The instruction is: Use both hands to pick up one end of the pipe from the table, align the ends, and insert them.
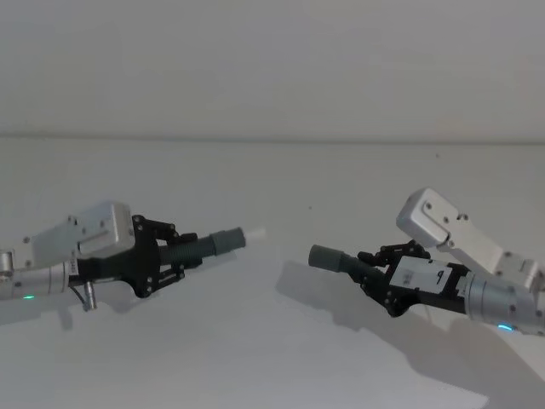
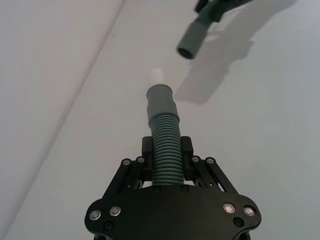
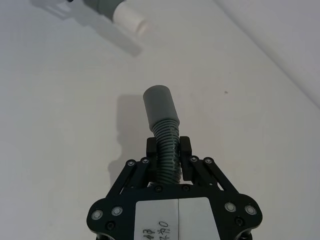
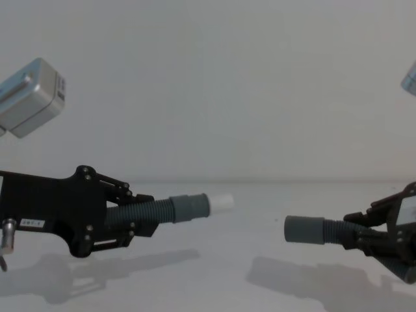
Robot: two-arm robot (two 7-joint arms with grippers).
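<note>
- Dark grey ribbed hose is held in both grippers, each piece lifted clear of the white table (image 1: pixel 272 358), on which their shadows are cast.
- On the robot's left, the left gripper (image 1: pixel 170 253) is seen with its black fingers (image 2: pixel 188 150) pressed against the ribbed body of the left hose piece (image 1: pixel 194 248), pinching it from both sides.
- At the free end of this piece a smooth grey cuff (image 4: pixel 190 207) is carried, and from it a short white tip (image 4: pixel 223 201) protrudes, pointed toward the robot's right.
- On the robot's right, the right gripper (image 1: pixel 379 266) is closed in the same way on the right hose piece (image 3: pixel 167 150), its fingers (image 3: pixel 186 150) clamped on the ribs just behind the cuff.
- A plain grey cuff with an open mouth (image 1: pixel 324 257) is borne by this piece and is aimed toward the robot's left.
- The two cuffs are faced roughly toward each other but are kept well apart, with bare table seen between them; in the chest view the plain cuff is shown lower than the white tip, so the ends are not in line.
- How far each hose piece runs behind the grippers cannot be told, since the rest is hidden by the gripper bodies.
</note>
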